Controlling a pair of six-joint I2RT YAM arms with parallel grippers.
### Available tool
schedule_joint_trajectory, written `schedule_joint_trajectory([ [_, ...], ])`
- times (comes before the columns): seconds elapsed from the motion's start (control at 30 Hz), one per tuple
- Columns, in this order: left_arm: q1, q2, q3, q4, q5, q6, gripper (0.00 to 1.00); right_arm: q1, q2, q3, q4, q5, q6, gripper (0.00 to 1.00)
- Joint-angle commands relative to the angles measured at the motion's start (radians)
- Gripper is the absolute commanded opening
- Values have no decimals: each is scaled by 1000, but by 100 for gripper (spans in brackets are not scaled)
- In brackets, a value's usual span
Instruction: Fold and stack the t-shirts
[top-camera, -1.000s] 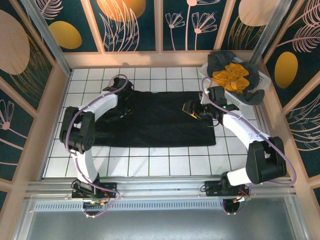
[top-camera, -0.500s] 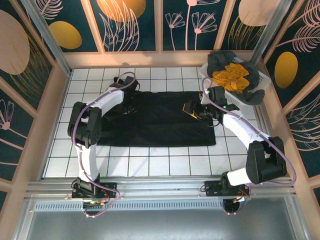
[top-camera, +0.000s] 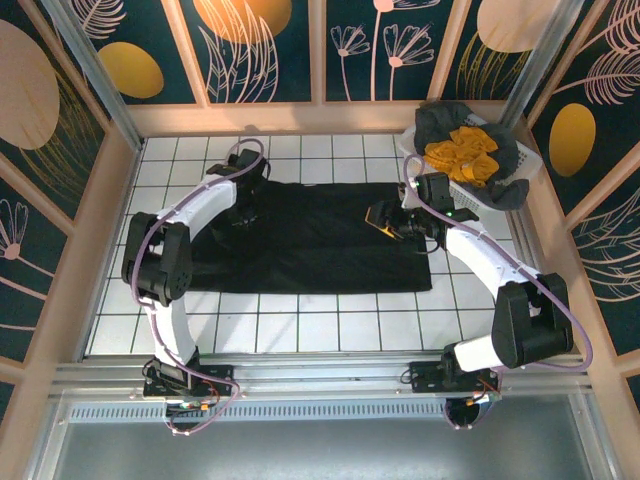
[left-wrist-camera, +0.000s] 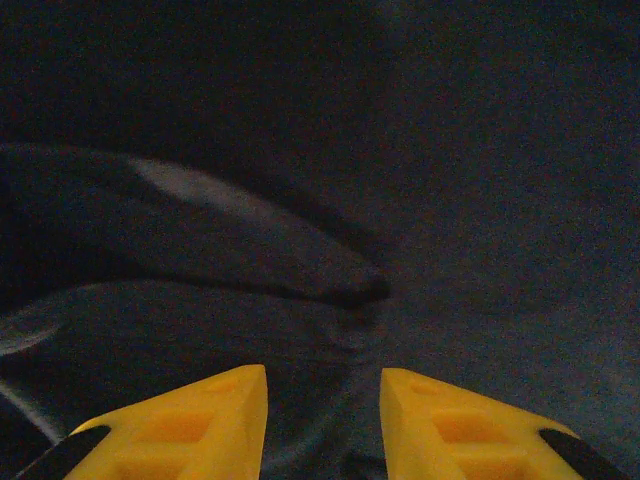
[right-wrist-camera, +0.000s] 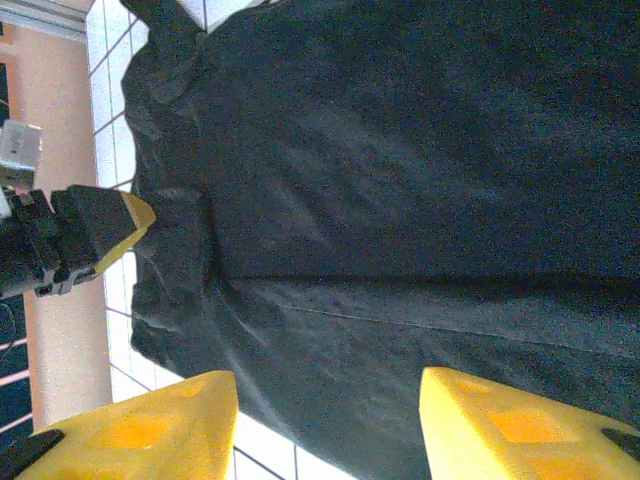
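– What is nearest, on the white tiled worktop (top-camera: 300, 320)?
– The black t-shirt (top-camera: 310, 240), spread flat across the middle.
– And the claws?
– The right claw (right-wrist-camera: 328, 385) is over the shirt's right end, fingers wide apart, nothing between them. The left claw (left-wrist-camera: 322, 378) is low over the far left part, beside a raised fold, fingers parted and empty.
– Further back?
– A white basket (top-camera: 470, 196) in the far right corner holds the mustard-yellow t-shirt (top-camera: 462, 155) on the dark grey t-shirt (top-camera: 445, 120).
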Motion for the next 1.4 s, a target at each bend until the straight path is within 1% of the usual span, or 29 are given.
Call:
schedule_joint_trajectory([
  [0.0,9,2,-13,9,29,89,34,-5,-23,-9,-12,-18,8,51],
  [0.1,9,42,-9,23,41,142,31,-5,-25,-3,-17,-15,4,51],
  [0.2,9,52,-43,49,45,173,31,-5,-26,2,-22,-12,2,51],
  [0.3,10,62,-76,85,84,186,31,-5,-31,-4,-17,-7,9,51],
  [0.5,8,99,-82,105,88,183,28,-5,-27,-3,-8,-6,19,51],
  [0.6,5,91,-86,123,94,176,19,-5,-22,2,-9,-6,17,51],
  [0.67,-2,84,-83,121,90,172,12,-5,-21,3,-9,-4,17,51],
  [0.83,-23,77,-78,106,89,161,0,-5,-16,2,-5,-4,20,51],
  [0.97,-39,73,-39,59,47,161,0,-4,-12,1,-3,-6,20,51],
  [1.2,-87,116,55,-61,-68,207,0,-3,-5,0,1,-13,19,51],
  [1.37,-111,128,83,-78,-97,223,0,-4,5,2,6,-21,17,51],
])
